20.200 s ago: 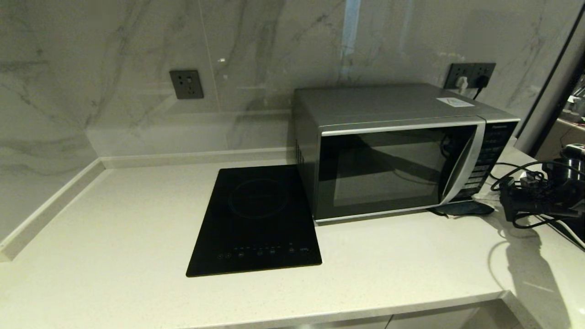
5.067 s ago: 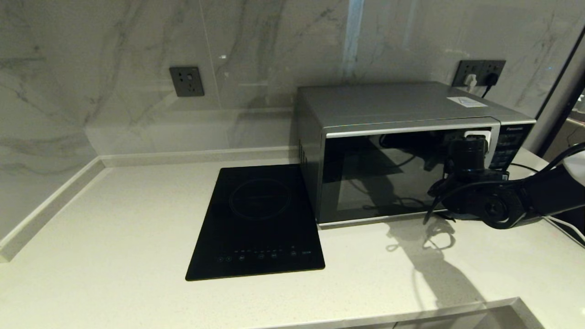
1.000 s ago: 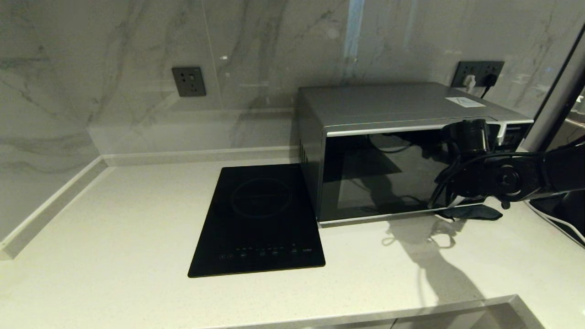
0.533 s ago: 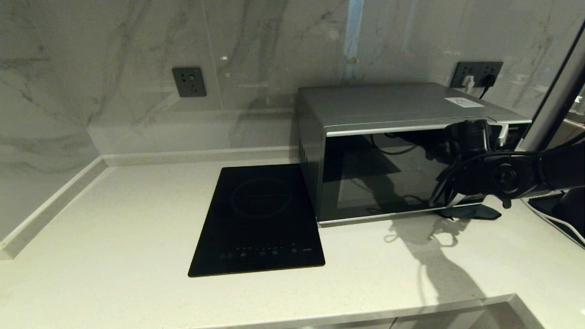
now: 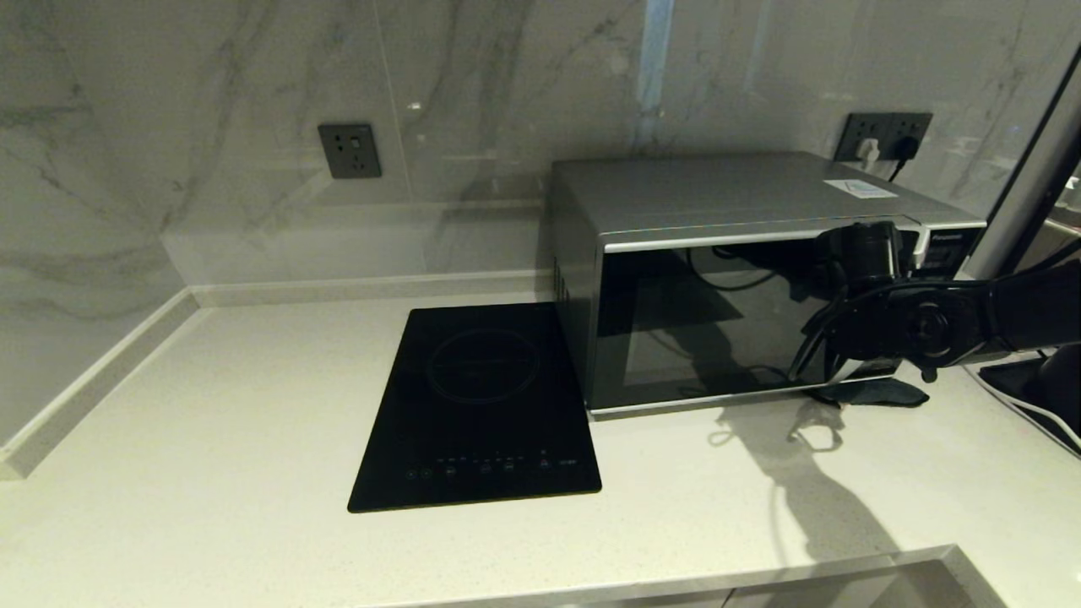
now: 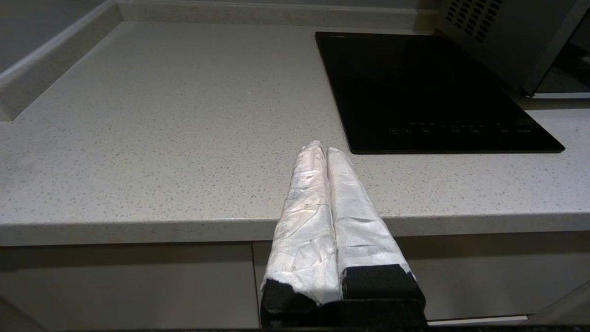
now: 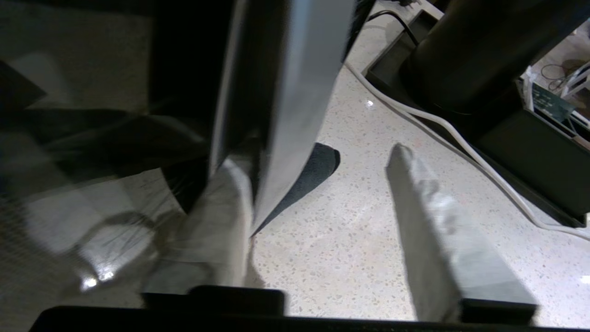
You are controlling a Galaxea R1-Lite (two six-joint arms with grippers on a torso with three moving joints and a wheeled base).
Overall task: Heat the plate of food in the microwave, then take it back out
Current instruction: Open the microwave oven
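A pale speckled countertop (image 5: 211, 405) runs below a grey marble wall (image 5: 211, 110) that carries two dark sockets. The microwave (image 5: 726, 211) stands far right on the countertop, door closed against its front, dark glass facing near. Just left of it lies a flat black induction cooktop (image 5: 477, 405), touching or almost touching the oven's side. The plate of food shows in no view.

The right arm reaches in from the right edge, level, to the handle end of the door. The right gripper (image 7: 322, 184) has its wrapped fingers spread on either side of the curved silver handle (image 7: 286, 92): one finger sits behind the handle, between it and the glass, the other stands apart on the outer side, over bare counter. A white cable (image 7: 442, 124) trails across the counter beyond it.

The left gripper (image 6: 321, 152) hangs parked off the near edge of the countertop, near the cooktop's near left corner, fingers pressed together, holding nothing.
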